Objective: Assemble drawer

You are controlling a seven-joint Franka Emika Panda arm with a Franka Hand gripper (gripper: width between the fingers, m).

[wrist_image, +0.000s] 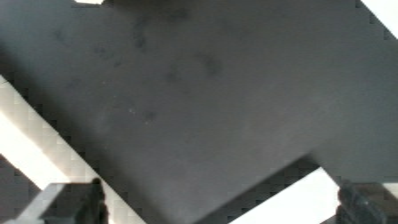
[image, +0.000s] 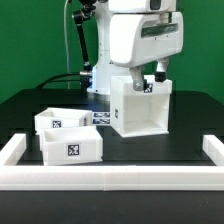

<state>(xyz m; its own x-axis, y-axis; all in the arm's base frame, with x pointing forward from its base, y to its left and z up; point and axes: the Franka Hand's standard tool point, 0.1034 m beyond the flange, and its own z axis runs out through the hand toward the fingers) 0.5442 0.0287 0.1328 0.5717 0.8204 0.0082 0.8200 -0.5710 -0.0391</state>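
The drawer housing (image: 140, 106), a white open cube, stands upright on the black table right of centre. Two shallow white trays with square tags lie to the exterior view's left: one further back (image: 57, 122), one nearer the front (image: 71, 147). My gripper (image: 153, 76) hangs at the housing's top edge. In the wrist view the gripper (wrist_image: 217, 206) is open and holds nothing. Its dark fingers (wrist_image: 71, 206) stand far apart at the frame's edges. White strips (wrist_image: 324, 188), which I cannot identify, frame the dark surface between them.
A low white rail (image: 110, 179) edges the table at the front and both sides. The marker board (image: 100, 118) lies flat between the trays and the housing. The robot's base and cables (image: 85, 60) stand behind.
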